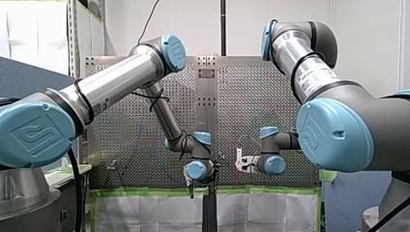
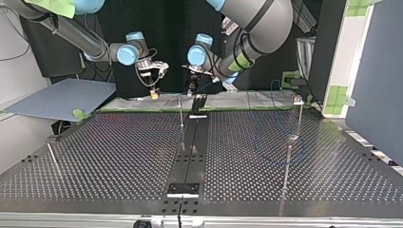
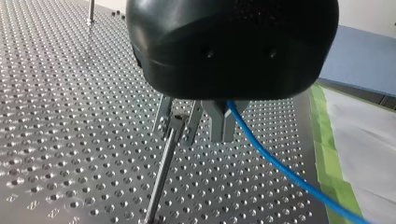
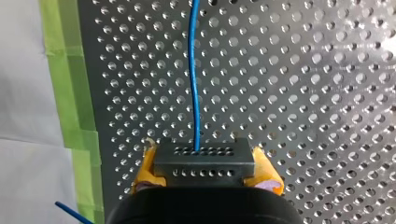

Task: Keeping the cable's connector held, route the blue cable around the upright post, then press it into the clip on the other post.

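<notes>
While my right pincer [image 4: 204,164] is clamped on the dark connector [image 4: 204,157], with its yellow pads [image 4: 267,170] pressed against both ends of the block, the blue cable [image 4: 194,74] leaves the connector's holed face. From there it runs straight ahead over the perforated tabletop [image 4: 303,93], not far from the strip of green tape [image 4: 65,79] along the edge. My left pincer [image 3: 224,133] hangs low over the same tabletop with its metal fingers [image 3: 217,123] drawn narrow. The cable comes out high up beside them, just under the black body, and trails off toward the taped edge, so it looks pinched there, though the black body hides the upper part of the grip. A thin upright post [image 3: 161,177] stands just beside those fingers, its top level with them. The cable lies on the side away from the post and does not touch it. Seen from across the table, both pincers hover near each other above the far edge, the post just in front of the left one.
</notes>
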